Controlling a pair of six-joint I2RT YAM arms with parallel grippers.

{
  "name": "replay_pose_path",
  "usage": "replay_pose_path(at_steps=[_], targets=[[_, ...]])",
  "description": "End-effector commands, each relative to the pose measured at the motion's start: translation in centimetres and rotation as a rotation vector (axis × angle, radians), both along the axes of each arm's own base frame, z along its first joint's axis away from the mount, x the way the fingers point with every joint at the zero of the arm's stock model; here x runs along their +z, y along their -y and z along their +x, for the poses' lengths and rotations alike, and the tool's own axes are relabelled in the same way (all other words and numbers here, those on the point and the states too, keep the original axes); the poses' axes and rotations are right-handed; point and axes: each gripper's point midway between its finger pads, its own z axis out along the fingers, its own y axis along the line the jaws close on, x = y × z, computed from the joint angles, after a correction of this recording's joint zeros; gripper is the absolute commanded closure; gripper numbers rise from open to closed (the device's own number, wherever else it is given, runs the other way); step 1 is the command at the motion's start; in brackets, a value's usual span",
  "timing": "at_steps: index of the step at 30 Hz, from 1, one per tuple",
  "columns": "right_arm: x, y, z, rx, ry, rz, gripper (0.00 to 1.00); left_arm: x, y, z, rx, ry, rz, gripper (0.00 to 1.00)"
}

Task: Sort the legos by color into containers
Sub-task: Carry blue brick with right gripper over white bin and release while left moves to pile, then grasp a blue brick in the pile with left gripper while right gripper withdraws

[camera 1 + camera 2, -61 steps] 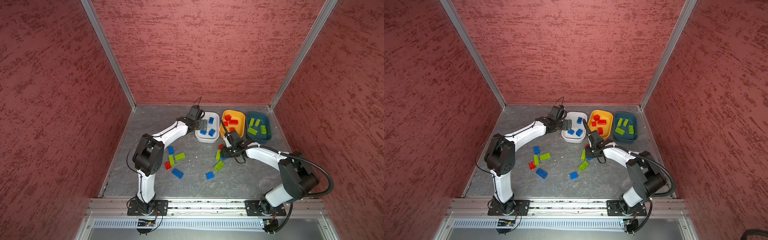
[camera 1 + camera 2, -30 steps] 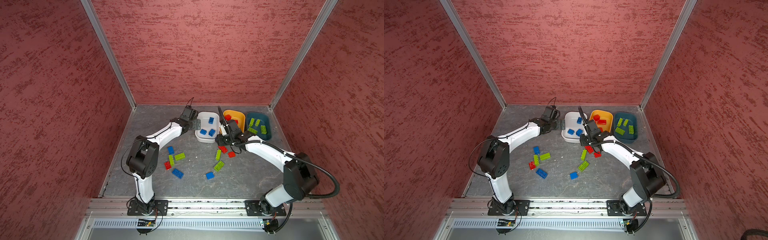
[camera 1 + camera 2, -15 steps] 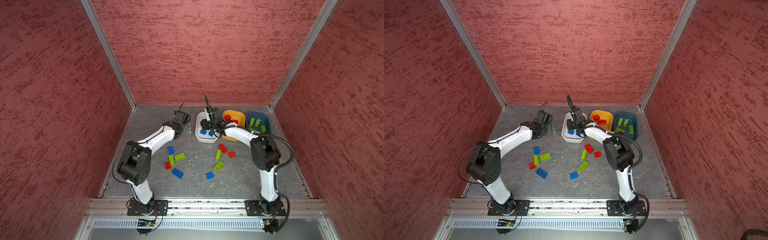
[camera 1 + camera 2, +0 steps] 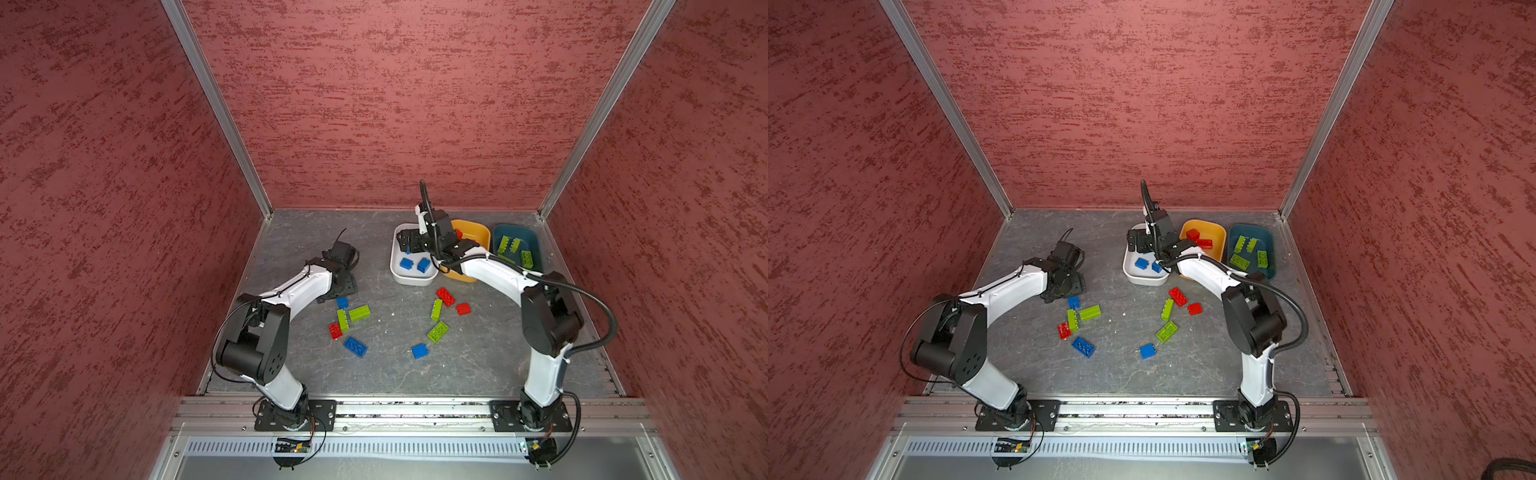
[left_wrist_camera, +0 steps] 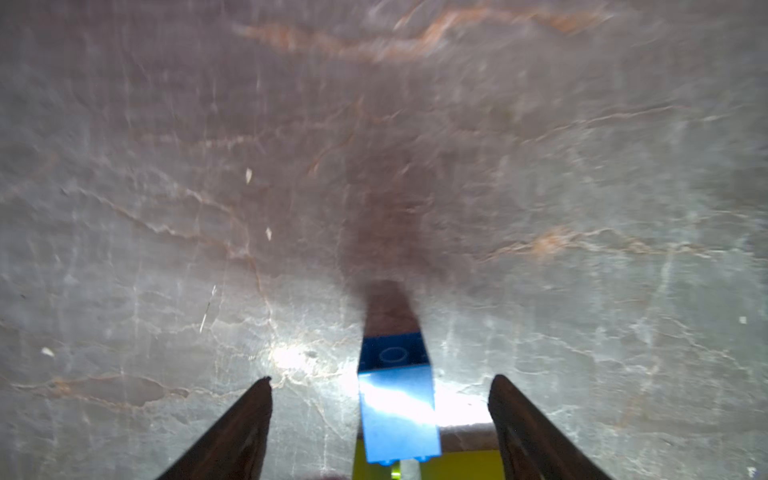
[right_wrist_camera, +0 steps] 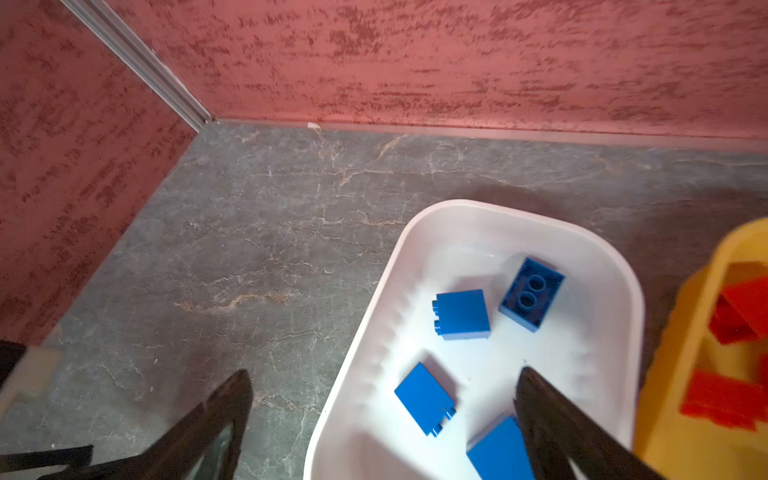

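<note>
- Left wrist view: the left jaws stand apart, with a blue brick (image 5: 397, 399) in the gap between them. There is room on both sides, so neither jaw touches it.
- The blue brick rests on the gray desk (image 5: 166, 208), and a green brick (image 5: 457, 467) lies right next to it.
- Right wrist view: the right jaws are wide and hold nothing. One jaw hangs over the white tub (image 6: 415, 232) and one over the bare desk.
- Four blue bricks (image 6: 461, 314) lie in the white tub.
- The yellow tub (image 6: 681, 332) sits just beside the white one, with red bricks (image 6: 739, 307) inside.
- In both top views the dark blue tub (image 4: 1254, 230) stands past the yellow one and holds green bricks (image 4: 1239, 262).
- Ten loose bricks (image 4: 359, 312) lie on the desk in front of the tubs. Five are near the left arm and five near the right arm.
</note>
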Motion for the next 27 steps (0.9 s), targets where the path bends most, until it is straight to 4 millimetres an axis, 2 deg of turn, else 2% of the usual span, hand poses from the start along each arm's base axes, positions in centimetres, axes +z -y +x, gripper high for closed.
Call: replay_pose_path(at_steps=[1, 8, 12, 16, 19, 20, 22, 24, 27], targets=[[3.8, 2.2, -0.9, -0.088, 0.126, 0.053, 0.01, -1.0, 1.3, -0.5, -0.021, -0.046, -0.065, 0.24], [4.0, 8.0, -3.9, -0.285, 0.177, 0.047, 0.01, -2.9, 2.0, 0.0, -0.033, -0.078, -0.079, 0.43], [3.8, 9.5, -4.7, -0.328, 0.175, 0.055, 0.01, -3.6, 2.4, 0.2, -0.036, -0.096, -0.073, 0.49], [3.4, 10.0, -5.0, -0.338, 0.156, 0.033, 0.01, -3.6, 3.7, 0.8, -0.086, -0.092, -0.085, 0.75], [2.3, 10.6, -5.4, -0.348, 0.125, 0.024, 0.01, -2.0, 4.6, 1.8, -0.123, -0.052, -0.032, 0.79], [2.5, 11.0, -5.8, -0.347, 0.119, 0.052, 0.01, -1.2, 4.9, 2.2, -0.134, -0.034, -0.011, 0.79], [0.9, 11.7, -6.4, -0.325, 0.058, 0.091, 0.01, 0.6, 5.8, 3.1, -0.163, 0.008, 0.015, 0.79], [-1.0, 12.8, -7.4, -0.319, -0.015, 0.116, 0.01, 2.8, 7.6, 4.3, -0.209, 0.076, 0.012, 0.79], [-4.0, 14.4, -9.5, -0.317, -0.115, 0.075, 0.01, 6.0, 11.5, 6.0, -0.304, 0.182, -0.048, 0.79]])
